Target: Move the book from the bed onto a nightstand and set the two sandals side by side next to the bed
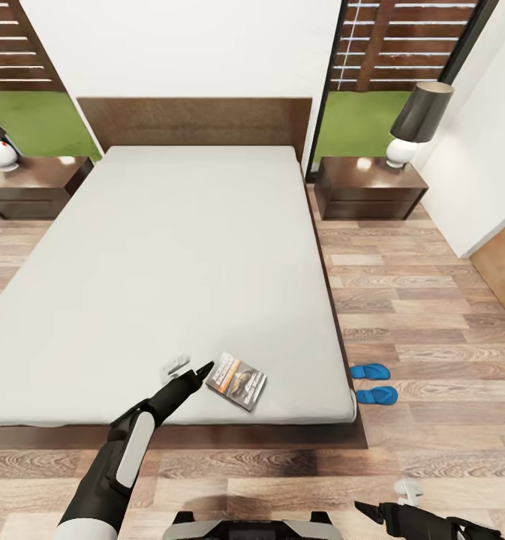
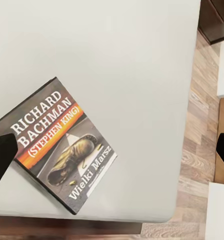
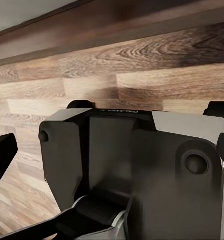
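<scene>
Bottom of head view: right gripper (image 1: 383,504) sits low at lower right over the plank floor (image 1: 447,315), idle; jaws look spread, one white tip and one dark tip apart w/ nothing between. Its wrist cam looks at the robot's own dark-and-white base (image 3: 137,170) w/ floorboards behind.

Just above, lower-left centre: left arm reaches over the foot edge of the bed (image 1: 169,247). Left gripper (image 1: 189,367) is spread, white finger and dark finger apart, empty, its tips just left of the book (image 1: 238,381) but not around it. Book lies flat on the grey mattress near the bed's lower-right corner, turned at an angle.

Step in hand, as I read it: approach for the book pick; not grasped yet. Next move needs the gripper shifted right so the jaws straddle an edge. Book is thin and flat, so likely a low, angled pinch at its edge or a slide toward the mattress edge.

Cover reads "RICHARD BACHMAN (STEPHEN KING)" and "Wielki Marsz", w/ an orange band and a boot pic.

Right of the bed's corner: two sandals (image 1: 374,383) on the floor, side by side, close to the frame.

Far: nightstand (image 1: 368,187) at upper right w/ a lamp (image 1: 416,120); another nightstand (image 1: 31,184) at upper left. Headboard (image 1: 194,120) behind, windows beyond.
</scene>
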### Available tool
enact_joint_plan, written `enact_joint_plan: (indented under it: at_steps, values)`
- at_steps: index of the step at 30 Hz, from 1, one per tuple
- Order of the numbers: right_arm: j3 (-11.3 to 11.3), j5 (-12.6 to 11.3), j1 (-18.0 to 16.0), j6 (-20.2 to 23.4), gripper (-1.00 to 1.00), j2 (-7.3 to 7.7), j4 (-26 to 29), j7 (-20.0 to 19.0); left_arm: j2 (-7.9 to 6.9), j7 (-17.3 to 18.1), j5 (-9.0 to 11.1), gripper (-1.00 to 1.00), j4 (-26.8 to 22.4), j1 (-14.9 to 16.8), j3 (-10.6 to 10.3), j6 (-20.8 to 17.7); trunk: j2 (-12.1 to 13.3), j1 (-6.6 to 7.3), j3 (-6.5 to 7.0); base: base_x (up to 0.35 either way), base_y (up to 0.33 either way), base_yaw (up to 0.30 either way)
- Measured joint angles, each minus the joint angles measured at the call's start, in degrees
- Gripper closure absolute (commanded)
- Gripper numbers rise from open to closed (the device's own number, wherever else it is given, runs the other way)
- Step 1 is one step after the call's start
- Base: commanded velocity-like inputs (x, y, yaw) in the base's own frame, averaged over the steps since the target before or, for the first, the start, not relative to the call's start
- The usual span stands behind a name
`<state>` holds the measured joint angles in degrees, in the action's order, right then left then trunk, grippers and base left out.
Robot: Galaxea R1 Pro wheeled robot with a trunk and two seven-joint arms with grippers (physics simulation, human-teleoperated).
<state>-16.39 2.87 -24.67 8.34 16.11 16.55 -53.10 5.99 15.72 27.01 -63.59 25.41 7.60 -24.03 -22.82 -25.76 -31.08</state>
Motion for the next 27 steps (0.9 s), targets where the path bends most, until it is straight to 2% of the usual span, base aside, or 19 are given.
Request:
enact_joint_plan:
  at_steps: [10, 17, 19, 22, 24, 26, 27]
  values:
    - [0.0, 0.0, 0.0, -0.08, -1.0, 0.0, 0.0, 0.0, 0.0, 0.01, 0.03, -1.0, 0.0, 0.01, 0.06, -0.03, 0.0, 0.0, -0.88, 0.0, 0.0, 0.0]
    - [0.0, 0.0, 0.0, -0.14, -1.0, 0.0, 0.0, 0.0, 0.02, -0.08, 0.12, -1.0, -1.24, 0.03, 0.01, -0.25, 0.0, 0.0, -1.01, 0.0, 0.0, 0.0]
    - [0.03, -0.01, 0.0, -0.17, -1.0, -0.02, 0.0, 0.0, 0.07, -0.54, 1.4, -1.0, -4.42, 1.14, 0.01, -0.89, -0.01, 0.0, -1.01, 0.0, 0.0, 0.0]
    - [0.03, 0.0, 0.0, -0.18, -1.0, -0.05, 0.0, 0.0, 0.08, -3.09, 3.77, -1.0, -5.59, 3.9, 0.01, -1.77, 0.0, 0.0, -1.01, 0.0, 0.0, 0.0]
    - [0.04, -0.01, 0.0, -0.18, -1.0, -0.07, 0.0, 0.0, 0.15, -8.72, 7.32, -1.0, -5.12, 6.94, 0.0, -2.43, 0.0, 0.0, -1.01, 0.0, 0.0, 0.0]
    - [0.07, 0.0, 0.0, -0.18, -1.0, -0.08, 0.0, 0.0, 0.28, -14.83, 11.69, -1.0, -2.87, 9.08, -0.06, -2.6, 0.0, 0.0, -1.02, 0.0, 0.0, 0.0]
    - [0.07, 0.0, 0.0, -0.18, -1.0, -0.08, 0.0, 0.0, 0.3, -15.59, 12.39, -1.0, -2.14, 9.33, -0.08, -2.56, 0.0, 0.0, -1.02, 0.0, 0.0, 0.0]
